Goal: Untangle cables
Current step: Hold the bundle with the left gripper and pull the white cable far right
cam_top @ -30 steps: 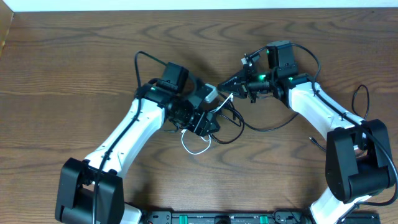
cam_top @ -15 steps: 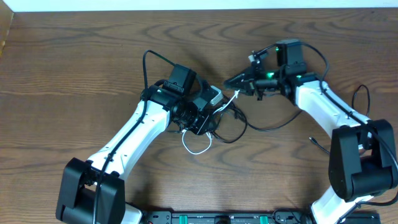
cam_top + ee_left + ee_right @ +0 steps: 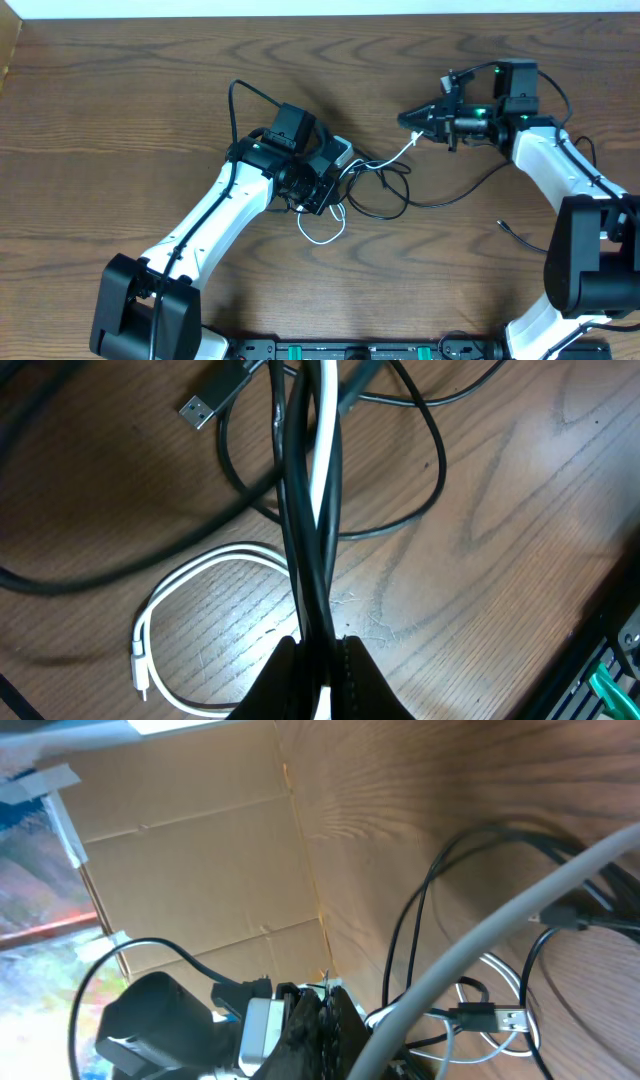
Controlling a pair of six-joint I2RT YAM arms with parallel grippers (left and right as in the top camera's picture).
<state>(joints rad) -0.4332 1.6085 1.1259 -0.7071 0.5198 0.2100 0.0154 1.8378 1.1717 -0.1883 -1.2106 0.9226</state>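
Observation:
Tangled cables lie at mid-table: black cables (image 3: 385,207) in loops and a white cable (image 3: 322,233) curled below them. My left gripper (image 3: 332,182) sits over the tangle. In the left wrist view it (image 3: 320,670) is shut on a bundle of black cables (image 3: 300,510) with the white cable (image 3: 324,450) among them. A white loop (image 3: 190,575) and a USB plug (image 3: 205,405) lie beside the bundle. My right gripper (image 3: 408,120) is shut on the white cable, whose slack stretch (image 3: 385,158) runs to the left gripper. In the right wrist view that cable (image 3: 500,920) passes the shut fingers (image 3: 325,1020).
A long black cable (image 3: 470,190) trails right toward a loose plug end (image 3: 510,230). A cardboard wall (image 3: 200,850) stands at the table's left end. A black rail (image 3: 350,350) runs along the front edge. The right arm's own thick cable (image 3: 580,150) loops near its elbow.
My left gripper has closed on the cable bundle. My right gripper has moved right and slightly back, drawing the white cable out in a slack curve.

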